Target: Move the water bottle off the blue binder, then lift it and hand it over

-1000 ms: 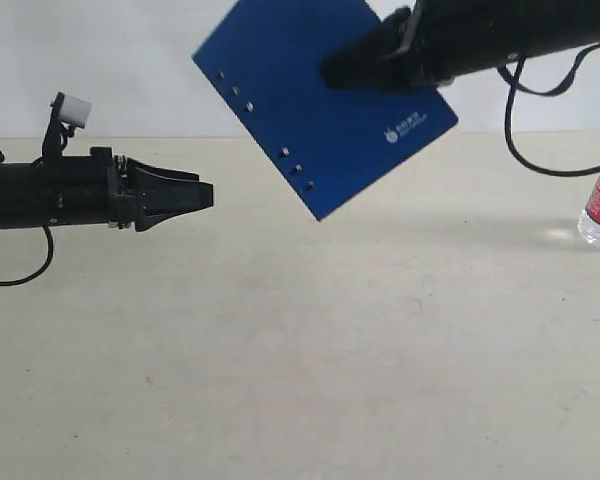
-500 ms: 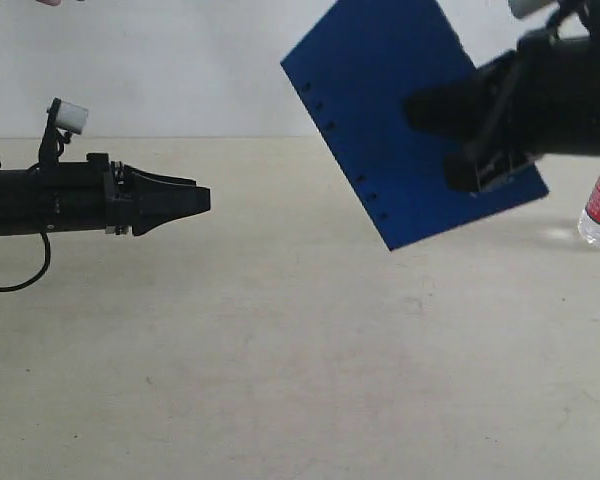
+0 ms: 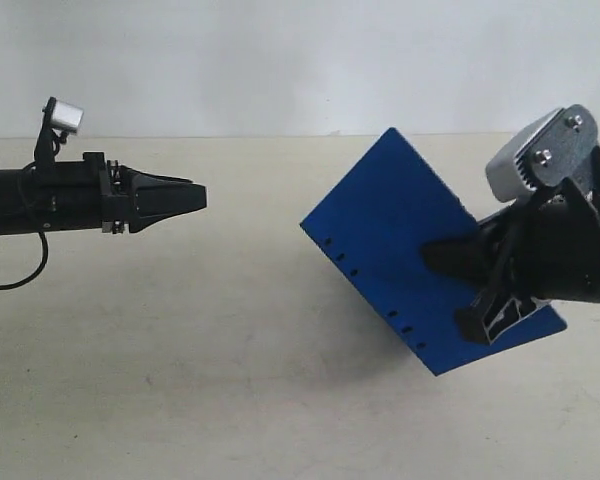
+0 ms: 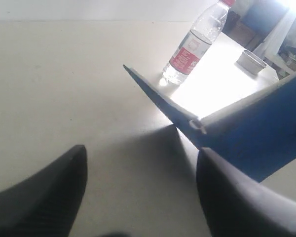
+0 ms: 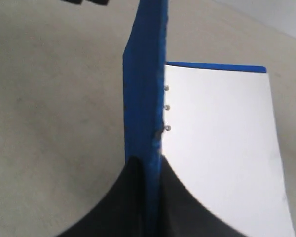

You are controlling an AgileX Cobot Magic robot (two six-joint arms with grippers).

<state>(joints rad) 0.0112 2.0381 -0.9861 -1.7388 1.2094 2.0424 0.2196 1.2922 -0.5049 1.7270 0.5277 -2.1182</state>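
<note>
At the right, right claw [image 3: 456,290] clamps the tilted blue binder [image 3: 390,220]; left claw [image 3: 195,197] stands wide.

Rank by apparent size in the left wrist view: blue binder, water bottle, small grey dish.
1. blue binder: largest, but nearest the camera.
2. water bottle.
3. small grey dish: smallest, looks farther back, so true size unsure.

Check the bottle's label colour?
The bottle has a red label with white print; it shows best in the left wrist view.
</note>
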